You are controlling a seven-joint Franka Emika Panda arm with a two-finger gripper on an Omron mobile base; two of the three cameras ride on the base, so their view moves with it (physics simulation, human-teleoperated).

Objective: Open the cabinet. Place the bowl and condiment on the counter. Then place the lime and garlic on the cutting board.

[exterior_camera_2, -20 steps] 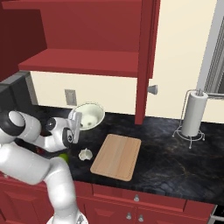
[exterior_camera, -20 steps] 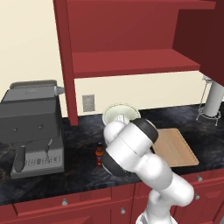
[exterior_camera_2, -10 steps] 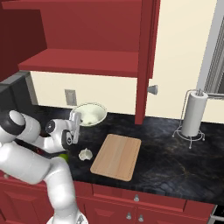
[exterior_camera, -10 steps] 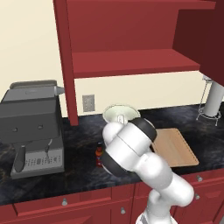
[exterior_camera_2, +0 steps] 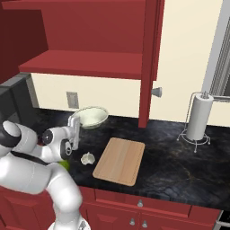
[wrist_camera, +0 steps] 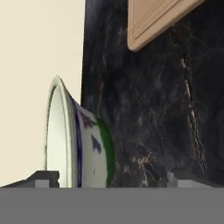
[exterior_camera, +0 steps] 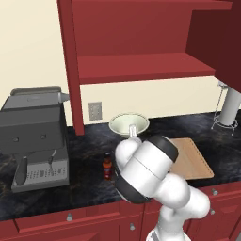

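Observation:
The cream bowl (exterior_camera: pixel 128 123) with its green and blue pattern rests on the black counter (exterior_camera: pixel 89 155) below the open cabinet (exterior_camera: pixel 141 66). My gripper (exterior_camera: pixel 133 131) is open at the bowl's near rim. In the hand view the bowl (wrist_camera: pixel 78 140) sits between my spread fingertips (wrist_camera: pixel 43 178), and the jaws stand apart from it. The condiment bottle (exterior_camera: pixel 108 167) stands on the counter left of my arm. The white garlic (exterior_camera_2: pixel 88 158) lies left of the cutting board (exterior_camera_2: pixel 120 160). A sliver of the lime (exterior_camera_2: pixel 65 165) shows beside my arm.
A grey coffee machine (exterior_camera: pixel 35 136) stands at the left of the counter. A paper towel holder (exterior_camera_2: pixel 197 120) stands at the right. The cabinet's open door (exterior_camera_2: pixel 150 58) hangs over the counter behind the board. Red drawers (exterior_camera_2: pixel 148 209) run below.
My gripper has gone from shut on the bowl's rim to open, letting the bowl go on the counter. The bowl has shifted a little; the other things have stayed where they were.

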